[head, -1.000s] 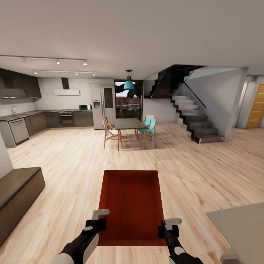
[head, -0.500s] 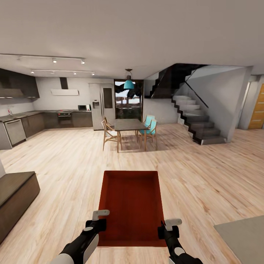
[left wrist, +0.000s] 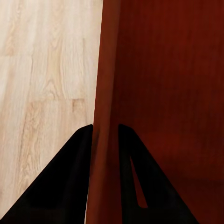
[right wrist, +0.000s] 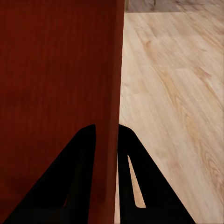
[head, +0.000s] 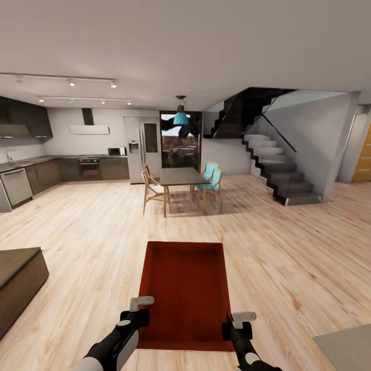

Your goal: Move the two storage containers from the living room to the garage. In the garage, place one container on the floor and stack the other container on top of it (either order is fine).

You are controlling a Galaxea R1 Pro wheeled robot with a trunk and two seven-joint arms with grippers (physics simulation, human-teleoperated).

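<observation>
I carry one red-orange open-top storage container (head: 184,293) in front of me, held level above the light wood plank floor (head: 288,257). My left gripper (head: 138,315) is shut on the container's left wall near its near corner; in the left wrist view both black fingers (left wrist: 70,177) straddle that thin wall (left wrist: 105,93). On the opposite side my right gripper (head: 233,325) is shut on the right wall, and the right wrist view has its fingers (right wrist: 74,177) clamped either side of the wall (right wrist: 114,84). The container is empty inside.
A dining table (head: 180,178) with wooden and teal chairs stands straight ahead. A kitchen (head: 62,165) lines the far left, a staircase (head: 273,170) rises at right, with an orange door (head: 363,159) beyond. A dark low cabinet (head: 18,278) sits near left, a grey surface (head: 345,350) near right.
The whole view has shifted: the low cabinet slid left and the grey surface slid down and right, so the camera moved. Both grippers keep the same hold on the container.
</observation>
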